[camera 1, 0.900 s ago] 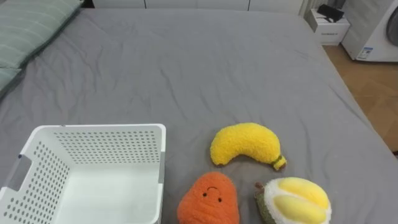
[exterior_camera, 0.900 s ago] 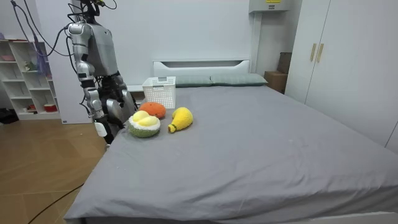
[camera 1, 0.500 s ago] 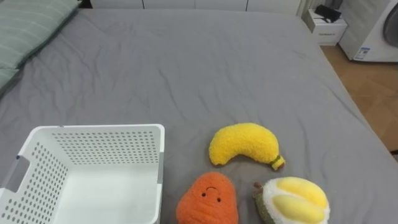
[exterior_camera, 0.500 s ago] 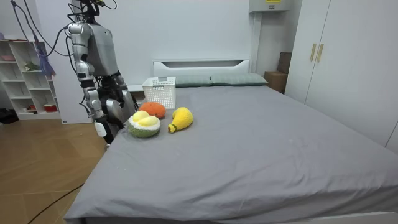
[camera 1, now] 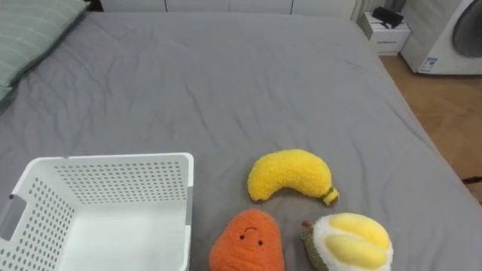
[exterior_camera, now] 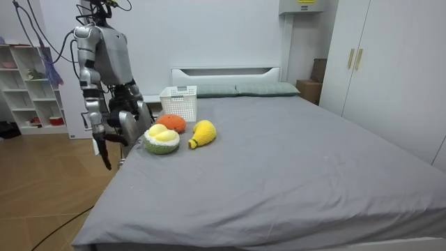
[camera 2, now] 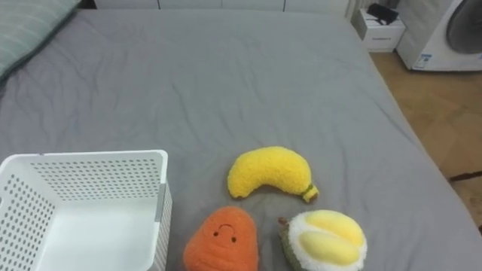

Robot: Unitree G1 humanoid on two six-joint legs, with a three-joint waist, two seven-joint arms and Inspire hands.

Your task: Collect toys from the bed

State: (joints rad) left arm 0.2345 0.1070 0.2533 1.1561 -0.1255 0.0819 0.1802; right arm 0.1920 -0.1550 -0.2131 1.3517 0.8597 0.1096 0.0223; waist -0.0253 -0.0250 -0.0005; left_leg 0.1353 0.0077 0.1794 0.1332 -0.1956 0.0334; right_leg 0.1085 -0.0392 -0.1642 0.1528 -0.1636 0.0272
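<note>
Lying on the grey bed (camera 1: 226,83), three plush toys are grouped near its close edge: a yellow banana (camera 1: 290,175), an orange plush with a stitched face (camera 1: 245,242) just in front of it, and a durian (camera 1: 348,242) just beside that, toward the robot's right. A white perforated basket (camera 1: 113,161) is set on the bed just left of the orange plush. The right robot hand (exterior_camera: 105,155) is hung low beside the bed's edge, apart from the toys; it is open.

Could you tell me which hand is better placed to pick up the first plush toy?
Probably the right hand: the durian plush, carrot plush and banana plush all lie toward the robot's right, while the white basket sits on its left.
</note>
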